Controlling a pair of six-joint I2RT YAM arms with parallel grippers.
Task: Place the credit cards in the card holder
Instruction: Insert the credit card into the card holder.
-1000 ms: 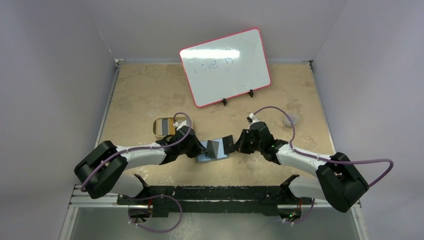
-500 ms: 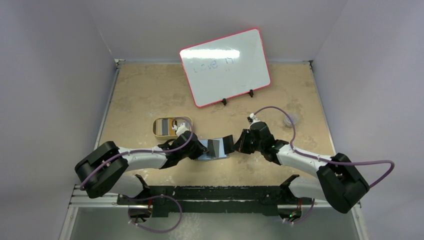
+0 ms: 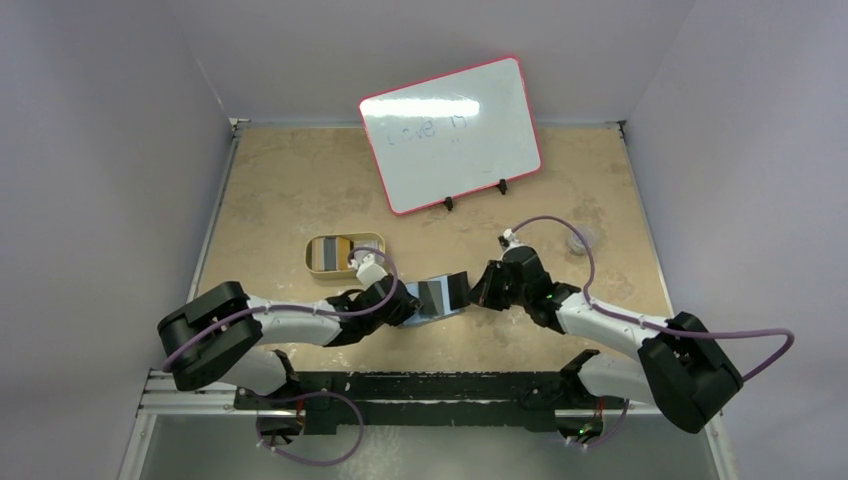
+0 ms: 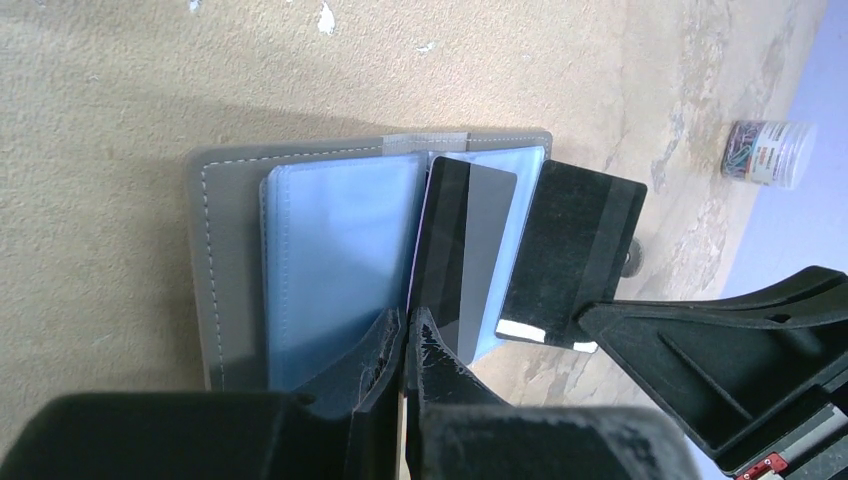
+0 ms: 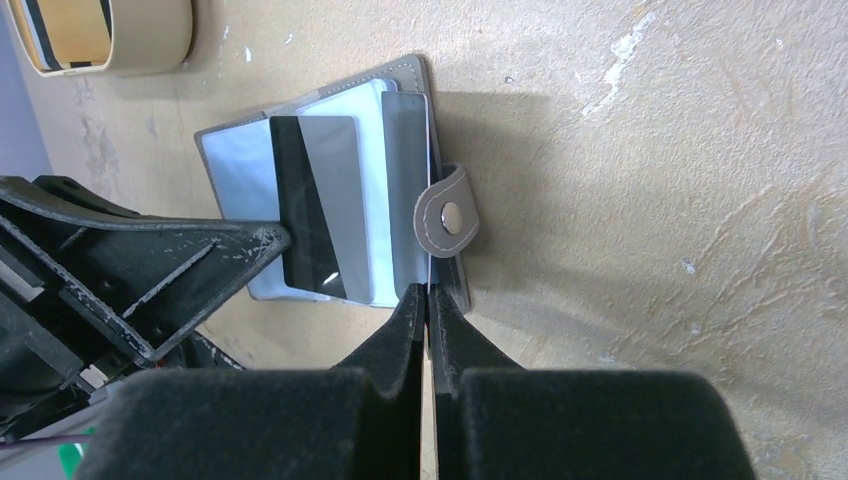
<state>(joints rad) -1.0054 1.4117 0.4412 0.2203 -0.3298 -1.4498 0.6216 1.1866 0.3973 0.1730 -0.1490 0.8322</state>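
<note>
The grey card holder [image 4: 225,260] lies open on the table, its blue-grey pockets facing up and its snap tab [image 5: 447,212] curled over the right edge. My left gripper [image 4: 408,320] is shut on a black-and-grey striped credit card [image 4: 465,250], held slanted over the fold. My right gripper [image 5: 428,292] is shut on a second, dark credit card [image 4: 575,250], held over the holder's right half beside the tab. In the top view both grippers, left [image 3: 408,300] and right [image 3: 476,288], meet over the holder. More striped cards lie in the gold tin [image 3: 335,255].
A whiteboard [image 3: 450,135] with a red rim stands on a stand at the back. A small jar of paper clips [image 3: 580,240] sits behind my right arm. The gold tin is just behind my left arm, and walls close in both sides.
My left arm has shifted slightly and turned a little, keeping its card at about the same height over the holder. My right gripper has hardly moved.
</note>
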